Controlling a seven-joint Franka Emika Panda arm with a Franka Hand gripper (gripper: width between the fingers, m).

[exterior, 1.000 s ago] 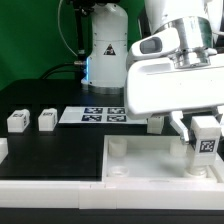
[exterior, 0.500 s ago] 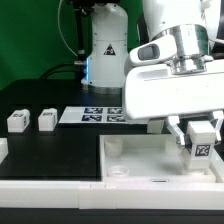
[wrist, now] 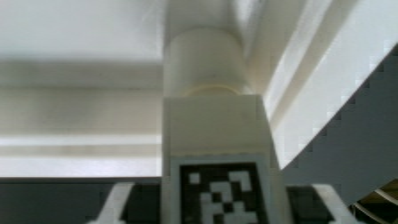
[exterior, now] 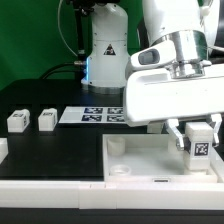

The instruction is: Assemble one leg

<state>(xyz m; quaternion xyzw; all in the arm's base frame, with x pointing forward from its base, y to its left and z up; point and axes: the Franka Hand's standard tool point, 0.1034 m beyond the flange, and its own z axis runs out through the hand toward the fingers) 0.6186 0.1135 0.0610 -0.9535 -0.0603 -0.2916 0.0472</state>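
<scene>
My gripper (exterior: pixel 199 138) is shut on a white leg (exterior: pixel 201 146) with a black-and-white tag on its face. It holds the leg upright over the near right corner of the large white square panel (exterior: pixel 130 165). In the wrist view the leg (wrist: pixel 217 150) fills the middle, its round end pointing at the panel's corner (wrist: pixel 107 110), with the pale fingers (wrist: pixel 128 205) on both sides. Two more legs, one (exterior: pixel 17 121) and another (exterior: pixel 46 120), lie on the black table at the exterior view's left.
The marker board (exterior: pixel 95 115) lies flat behind the panel. The robot's white base (exterior: pixel 105 45) stands at the back. A white part (exterior: pixel 3 150) shows at the left edge. A green backdrop closes the rear.
The gripper with the leg has come down slightly and shifted a little to the exterior view's left. The other legs have not moved, but the panel has shifted slightly.
</scene>
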